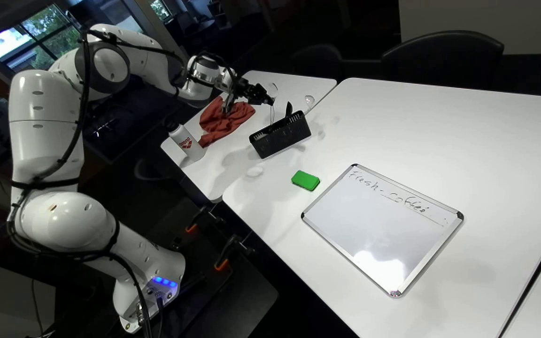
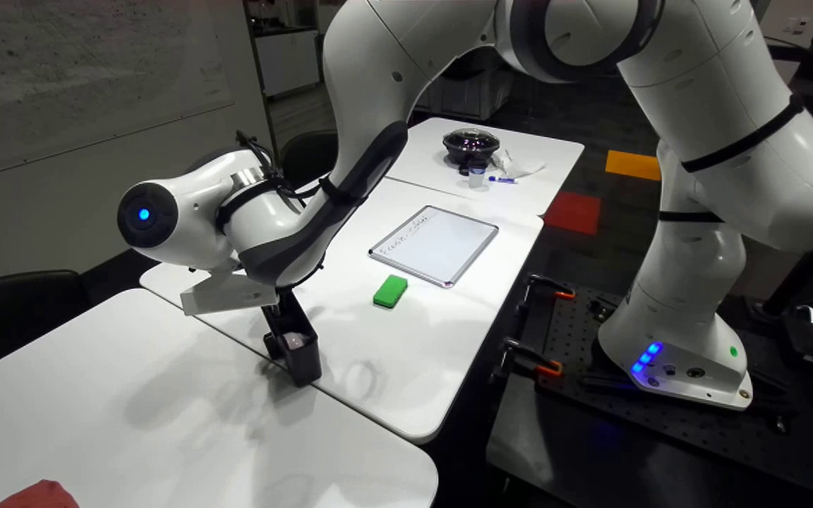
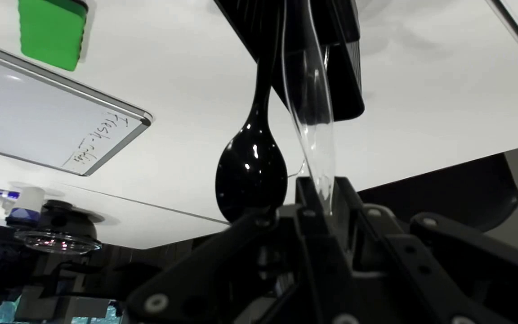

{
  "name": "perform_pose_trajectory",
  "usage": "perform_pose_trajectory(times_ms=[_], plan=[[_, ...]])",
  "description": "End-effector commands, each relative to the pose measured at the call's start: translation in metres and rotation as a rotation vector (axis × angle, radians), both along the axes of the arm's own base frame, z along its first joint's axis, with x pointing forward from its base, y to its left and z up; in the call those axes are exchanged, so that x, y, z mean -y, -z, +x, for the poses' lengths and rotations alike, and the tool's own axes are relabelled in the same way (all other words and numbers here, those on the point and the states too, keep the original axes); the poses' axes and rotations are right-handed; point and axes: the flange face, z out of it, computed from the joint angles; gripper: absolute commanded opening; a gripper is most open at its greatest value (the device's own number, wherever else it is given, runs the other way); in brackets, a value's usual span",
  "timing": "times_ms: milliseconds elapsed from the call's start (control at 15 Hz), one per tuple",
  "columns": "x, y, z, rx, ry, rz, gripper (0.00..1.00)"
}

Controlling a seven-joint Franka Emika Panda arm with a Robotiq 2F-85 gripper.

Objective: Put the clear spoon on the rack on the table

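My gripper (image 1: pixel 270 100) is shut on the clear spoon (image 1: pixel 272 88), just above the black rack (image 1: pixel 282 139). In the wrist view the spoon (image 3: pixel 310 112) runs between my two fingertips (image 3: pixel 320 191), its handle reaching down into the rack (image 3: pixel 348 92). Whether it touches the rack's floor is hidden. A black spoon (image 3: pixel 252 175) stands in the rack beside the clear one. Another clear spoon (image 1: pixel 309 100) sticks up from the rack's far end. In an exterior view my wrist hides the gripper and spoons above the rack (image 2: pixel 302 361).
A red cloth (image 1: pixel 223 117) and a white bottle (image 1: pixel 187 143) stand near the rack. A green eraser (image 1: pixel 305 180) and a small whiteboard (image 1: pixel 383 230) lie on the white table. A black bowl (image 2: pixel 471 147) and a cup (image 2: pixel 476 176) are farther off.
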Motion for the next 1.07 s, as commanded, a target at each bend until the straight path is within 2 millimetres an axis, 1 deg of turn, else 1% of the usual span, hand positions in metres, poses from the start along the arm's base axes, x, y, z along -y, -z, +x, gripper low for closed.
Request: perform_pose_trajectory(times_ms=[0, 267, 400, 533, 600, 733, 867, 1000], plan=[[0.0, -0.057, -0.029, 0.06, 0.002, -0.064, 0.04], [0.005, -0.113, -0.058, 0.102, 0.0, -0.108, 0.04], [0.016, -0.137, -0.078, 0.127, 0.004, -0.111, 0.04], [0.03, -0.155, -0.096, 0.161, 0.0, -0.08, 0.04], [0.04, -0.163, -0.104, 0.187, 0.006, -0.043, 0.04], [0.068, -0.173, -0.116, 0.23, 0.035, 0.04, 0.04], [0.102, -0.18, -0.122, 0.264, 0.052, 0.147, 0.04], [0.136, -0.183, -0.122, 0.271, 0.049, 0.254, 0.04]])
